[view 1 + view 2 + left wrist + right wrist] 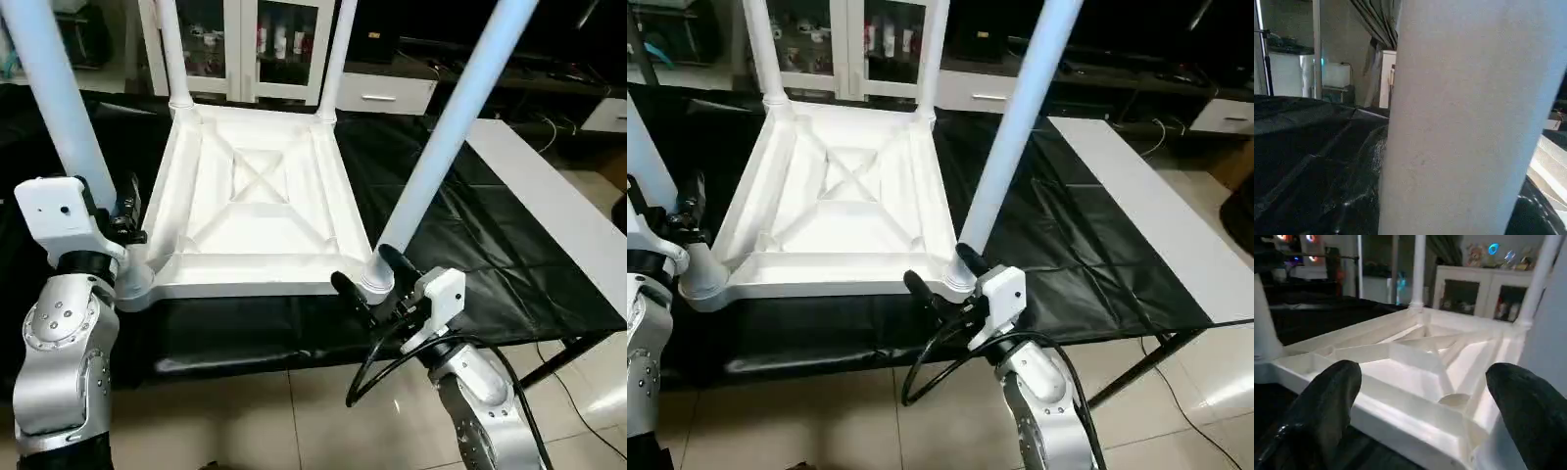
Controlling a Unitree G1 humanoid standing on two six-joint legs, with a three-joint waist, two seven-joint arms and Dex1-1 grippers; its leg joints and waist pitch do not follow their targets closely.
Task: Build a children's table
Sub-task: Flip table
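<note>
Reaching at the near corners of the upturned table top point(257, 201) on the black sheet point(460, 245), my right gripper point(368, 277) stands spread wide beside a leg point(456, 122); my left gripper point(122, 227) sits against another leg point(59, 93), grip unclear.

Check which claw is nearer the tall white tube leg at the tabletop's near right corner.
Right. The right claw is just in front of that white tube leg at its socket, fingers spread; the left claw is across the tabletop, at the near left leg.
</note>
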